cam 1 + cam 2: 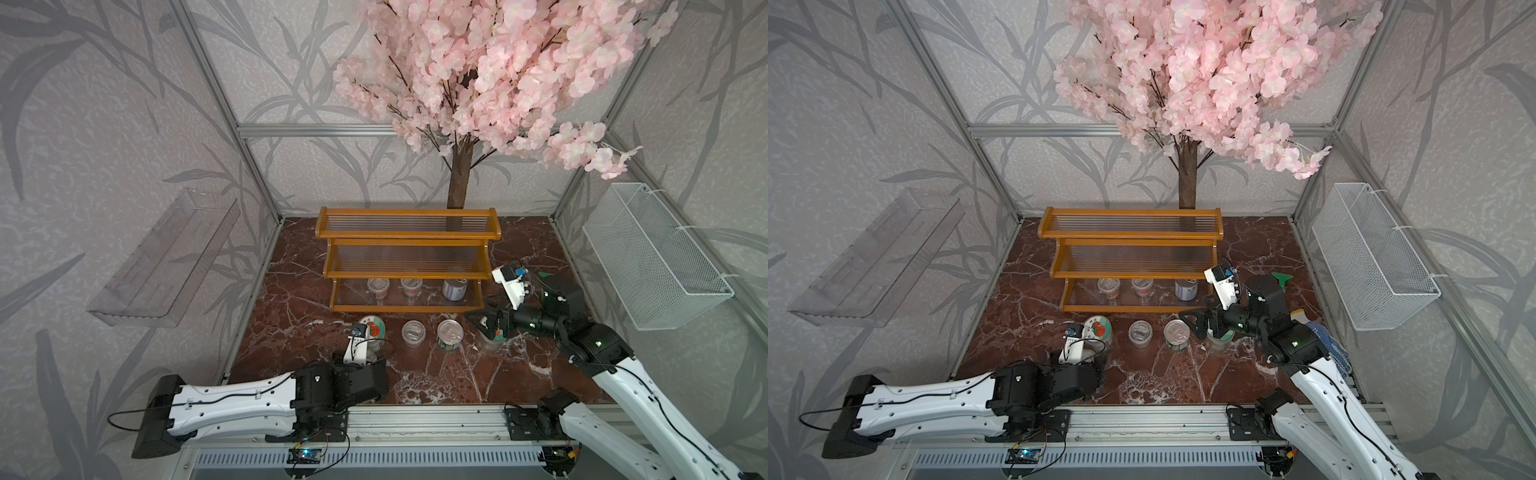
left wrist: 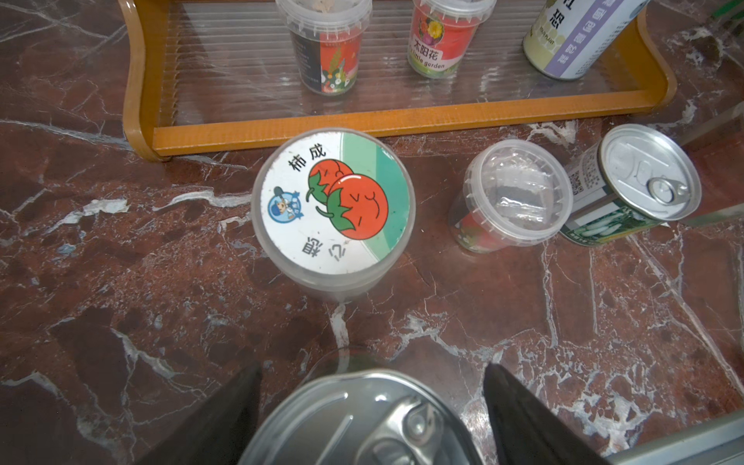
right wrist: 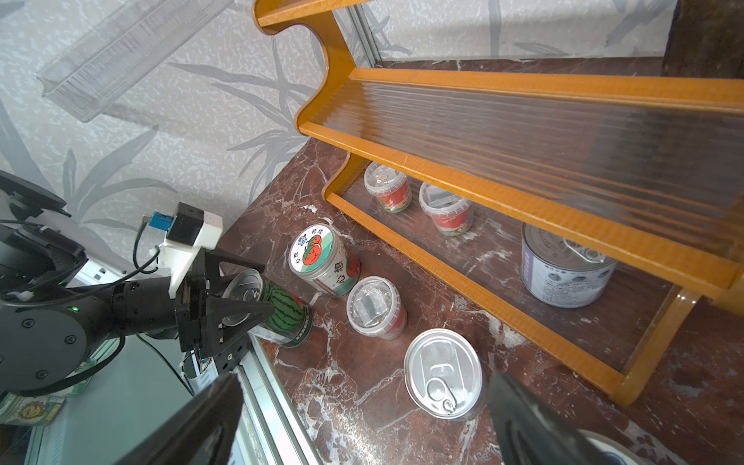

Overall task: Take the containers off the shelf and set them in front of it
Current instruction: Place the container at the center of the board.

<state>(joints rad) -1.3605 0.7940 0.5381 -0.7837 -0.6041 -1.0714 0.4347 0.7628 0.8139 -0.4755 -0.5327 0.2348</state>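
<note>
About to grasp: left gripper (image 3: 257, 288) jaws flank watermelon tin (image 3: 284, 312), not yet gripped; right gripper (image 3: 364, 380) jaws apart. Next: empty the shelf (image 1: 405, 274).

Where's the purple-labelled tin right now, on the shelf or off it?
On the shelf. The purple-labelled tin stands upright on the bottom tier of the shelf, behind its front rail.

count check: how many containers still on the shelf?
3, all on the bottom tier of the shelf: a plastic cup leftmost, a second plastic cup in the middle, a tin at the right. The upper two tiers show none; nothing looks hidden.
</note>
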